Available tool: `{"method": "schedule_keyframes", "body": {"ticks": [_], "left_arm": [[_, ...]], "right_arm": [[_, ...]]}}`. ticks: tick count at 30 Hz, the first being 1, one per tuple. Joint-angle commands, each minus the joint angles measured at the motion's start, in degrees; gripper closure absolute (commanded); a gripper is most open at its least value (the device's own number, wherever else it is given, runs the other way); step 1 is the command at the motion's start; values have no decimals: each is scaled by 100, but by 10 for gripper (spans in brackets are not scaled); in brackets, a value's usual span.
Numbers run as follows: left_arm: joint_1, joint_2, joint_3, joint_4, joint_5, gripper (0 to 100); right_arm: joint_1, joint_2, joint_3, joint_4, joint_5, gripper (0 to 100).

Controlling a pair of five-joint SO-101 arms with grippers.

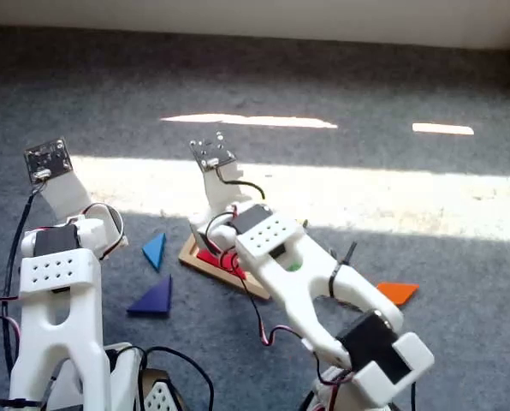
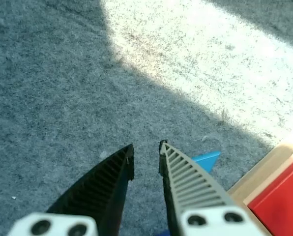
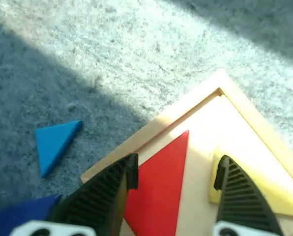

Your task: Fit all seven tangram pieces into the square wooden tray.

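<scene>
The square wooden tray [image 1: 191, 254] lies mid-table with a red triangle [image 3: 161, 187] and a yellow piece [image 3: 264, 191] inside. My right gripper [image 3: 177, 172] hangs open just over the tray, one finger above the red triangle and the other above the yellow piece, holding nothing. A light blue triangle [image 1: 155, 250] and a dark blue triangle [image 1: 152, 298] lie on the carpet left of the tray. An orange piece [image 1: 398, 292] lies to its right. My left gripper [image 2: 146, 150] is narrowly open and empty above bare carpet, short of the light blue triangle [image 2: 205, 160].
Grey carpet covers the table, with a bright sunlit band [image 1: 366, 193] behind the tray. The right arm's white body [image 1: 306, 282] hides much of the tray from above. The left arm [image 1: 62, 274] stands at the near left.
</scene>
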Motion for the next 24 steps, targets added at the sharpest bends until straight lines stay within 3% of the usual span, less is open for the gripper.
{"method": "schedule_keyframes", "body": {"ticks": [1, 5, 11, 20, 24], "left_arm": [[-92, -145, -13, -70, 62, 899], [-92, -145, -13, -70, 53, 899], [-92, -145, -13, -70, 44, 899], [-92, -145, -13, -70, 44, 899], [-92, -136, -13, -70, 44, 899]], "right_arm": [[-40, 356, -690, -92, -62, 746], [-4, 725, -848, -92, -44, 756], [31, 892, -840, -92, -35, 887], [136, 1367, -875, -84, 0, 889], [242, 1534, -884, -84, 448, 889]]}}
